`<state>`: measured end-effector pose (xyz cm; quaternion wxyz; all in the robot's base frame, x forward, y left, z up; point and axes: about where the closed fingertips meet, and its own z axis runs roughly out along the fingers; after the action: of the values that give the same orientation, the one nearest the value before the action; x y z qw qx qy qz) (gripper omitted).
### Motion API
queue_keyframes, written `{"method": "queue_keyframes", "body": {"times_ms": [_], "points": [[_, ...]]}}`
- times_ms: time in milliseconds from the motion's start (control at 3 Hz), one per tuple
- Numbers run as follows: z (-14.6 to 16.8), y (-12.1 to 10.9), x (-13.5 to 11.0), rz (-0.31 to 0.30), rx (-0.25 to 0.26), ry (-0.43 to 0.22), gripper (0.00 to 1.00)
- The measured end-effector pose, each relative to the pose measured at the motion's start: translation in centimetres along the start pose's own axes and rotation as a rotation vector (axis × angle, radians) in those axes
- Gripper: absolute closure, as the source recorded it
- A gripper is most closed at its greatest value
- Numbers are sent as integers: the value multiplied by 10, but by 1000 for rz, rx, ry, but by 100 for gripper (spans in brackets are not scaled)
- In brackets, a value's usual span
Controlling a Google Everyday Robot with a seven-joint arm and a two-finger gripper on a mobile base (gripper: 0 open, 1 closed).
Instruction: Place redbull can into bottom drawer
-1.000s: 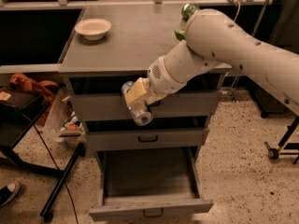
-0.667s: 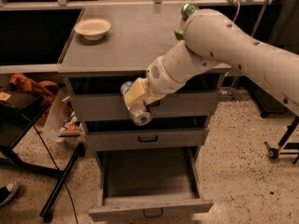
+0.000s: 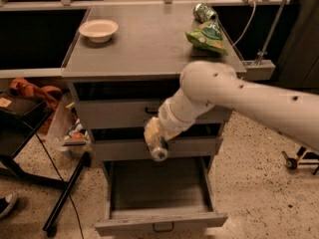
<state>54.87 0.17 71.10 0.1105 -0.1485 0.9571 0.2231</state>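
Cabinet top (image 3: 149, 49): bowl (image 3: 98, 30), can (image 3: 204, 12), perhaps bag (image 3: 207, 36).

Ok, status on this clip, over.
Gripper shut on redbull can, in front of the middle drawer. Bottom drawer open below, can not yet in. Path down unobstructed.

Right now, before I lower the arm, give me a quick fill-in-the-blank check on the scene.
The gripper holds the redbull can above the bottom drawer, which is ___.
The cabinet has ___ drawers.
On its top, the green snack bag lies beside a green ___.
Missing words: open; three; can.
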Motion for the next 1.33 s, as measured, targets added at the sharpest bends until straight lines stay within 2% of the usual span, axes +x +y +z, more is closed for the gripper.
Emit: {"method": "queue_keyframes", "body": {"times_ms": [333, 667, 1000, 1333], "points": [[74, -50, 54, 133, 45, 86, 100], [142, -89, 96, 235, 44, 128, 100], [199, -119, 108, 377, -49, 109, 100], [249, -141, 107, 534, -170, 106, 100]]}}
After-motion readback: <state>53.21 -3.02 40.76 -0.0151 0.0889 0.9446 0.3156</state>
